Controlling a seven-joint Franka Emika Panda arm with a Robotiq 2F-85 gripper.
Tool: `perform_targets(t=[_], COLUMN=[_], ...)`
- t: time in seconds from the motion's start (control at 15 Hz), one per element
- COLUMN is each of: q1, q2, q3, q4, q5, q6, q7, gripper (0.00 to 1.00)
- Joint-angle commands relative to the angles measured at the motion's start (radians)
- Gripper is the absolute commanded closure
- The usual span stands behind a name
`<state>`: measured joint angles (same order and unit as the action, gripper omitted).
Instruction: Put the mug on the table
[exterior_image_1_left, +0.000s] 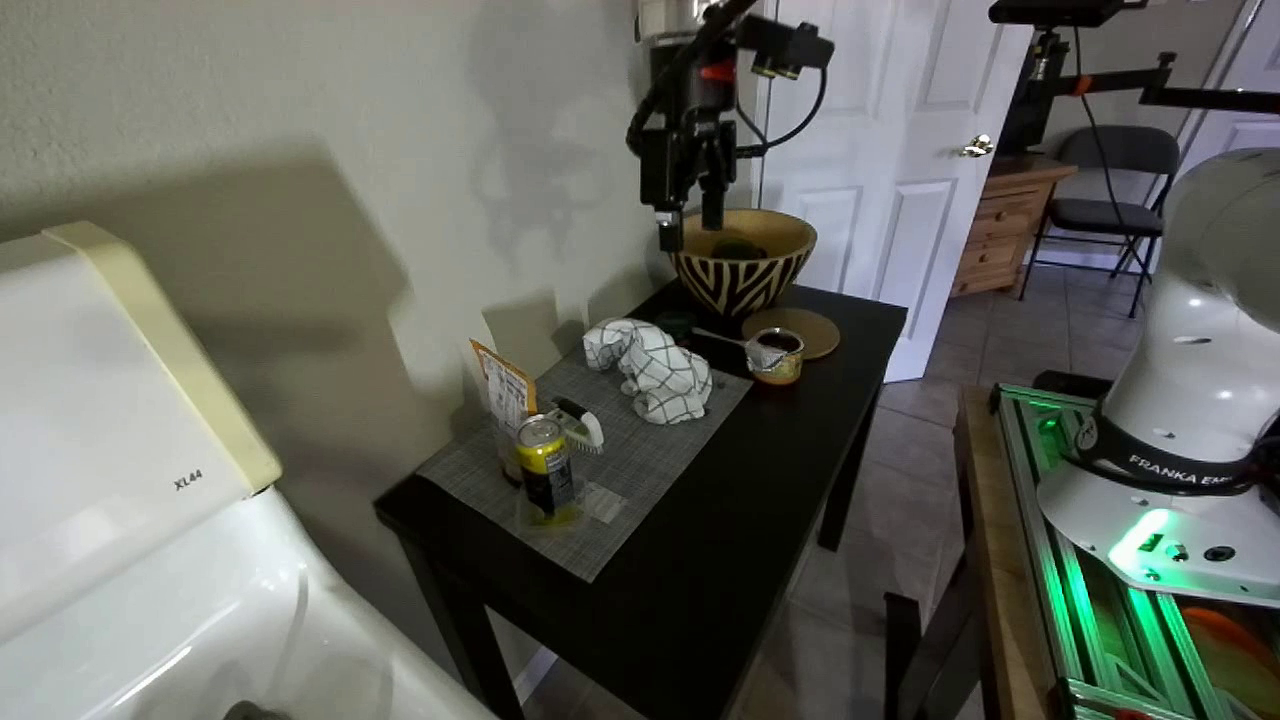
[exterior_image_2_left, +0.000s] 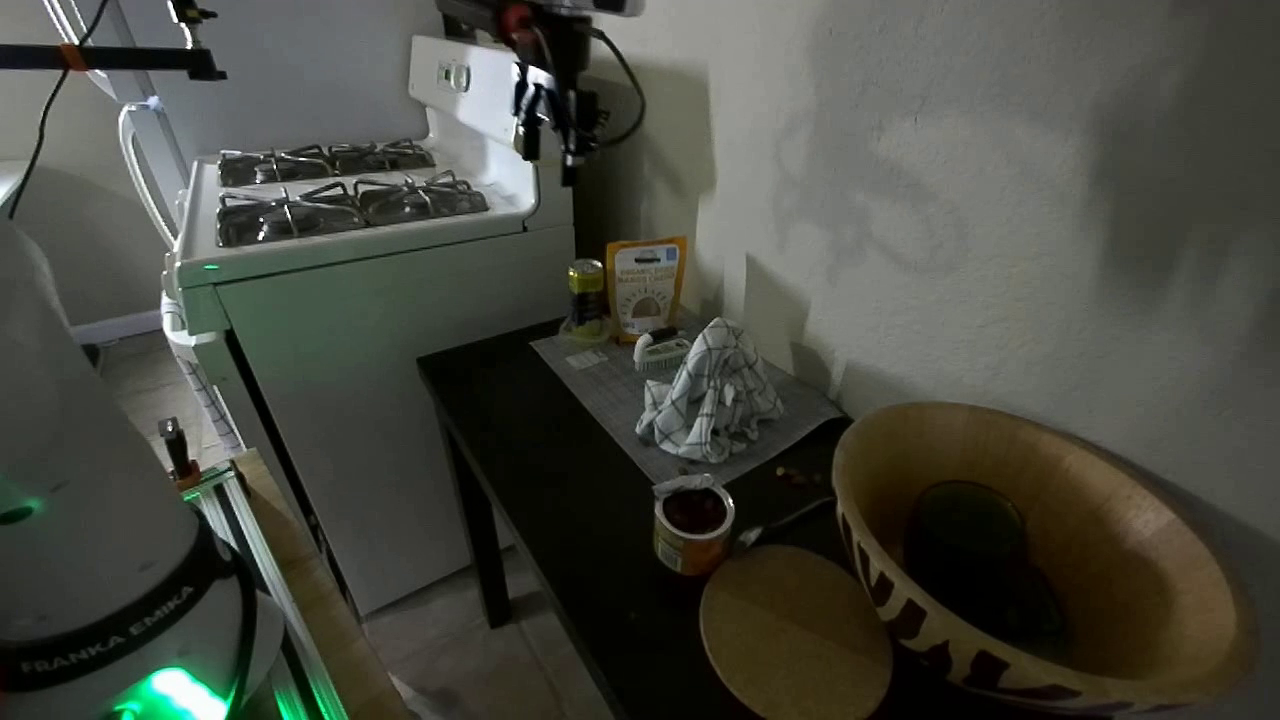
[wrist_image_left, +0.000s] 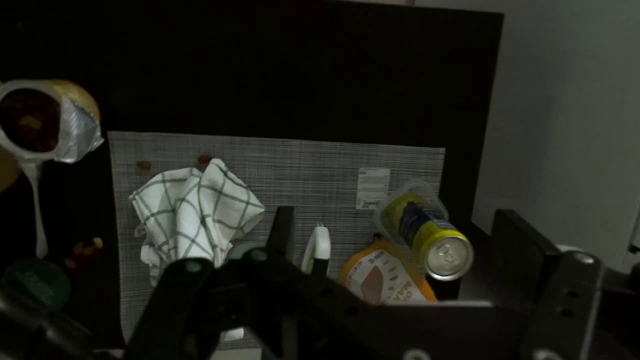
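Note:
The dark, near-black mug (exterior_image_2_left: 985, 560) appears to lie inside the large striped bowl (exterior_image_2_left: 1190, 610). Only a dark rounded shape with a greenish disc shows there, and its handle cannot be made out. It also shows as a dark shape (exterior_image_1_left: 735, 248) over the bowl's rim in an exterior view; it is out of the wrist view. The black-brown table (exterior_image_1_left: 740, 500) carries the bowl at one end and a grey mat (exterior_image_1_left: 640, 480). My gripper (exterior_image_1_left: 691, 228) is open and empty, high above the table. In the wrist view, nothing is between its fingers (wrist_image_left: 400, 230) at their height.
A checked cloth (exterior_image_2_left: 715, 400), a white brush (exterior_image_2_left: 660, 352), an orange-edged bag (exterior_image_2_left: 648, 290) and a yellow can (exterior_image_2_left: 587, 290) stand on the mat. An open tin (exterior_image_2_left: 692, 530) and a round tan board (exterior_image_2_left: 795, 630) lie near the bowl. A wall borders the table; a stove (exterior_image_2_left: 380, 400) stands beyond.

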<state>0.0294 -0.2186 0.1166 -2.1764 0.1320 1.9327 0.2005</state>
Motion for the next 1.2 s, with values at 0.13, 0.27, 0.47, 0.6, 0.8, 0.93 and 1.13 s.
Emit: perform_targets(t=[0.13,0.27,0.47,0.6,0.8,0.93,1.13], q1=[-0.047,-0.08,-0.096,-0.127,-0.128,-0.146,-0.201], q2=[0.347,0.441,0.427,0.472,0.48,0.448,0.422], q3=[-0.107,-0.143,-0.154,-0.169,-0.167,-0.177,-0.218], q4=[0.282,0.381,0.35,0.41,0.43,0.37,0.303], q5=[-0.153,-0.189,-0.17,-0.17,-0.17,-0.198,-0.233], q6=[-0.056,-0.074,-0.034,-0.056,-0.064,0.017,0.113], q7=[-0.313,-0.432,-0.445,-0.494,-0.5,-0.573,-0.673], gripper=[0.0,0.0,0.0,0.0,0.0,0.0,0.0])
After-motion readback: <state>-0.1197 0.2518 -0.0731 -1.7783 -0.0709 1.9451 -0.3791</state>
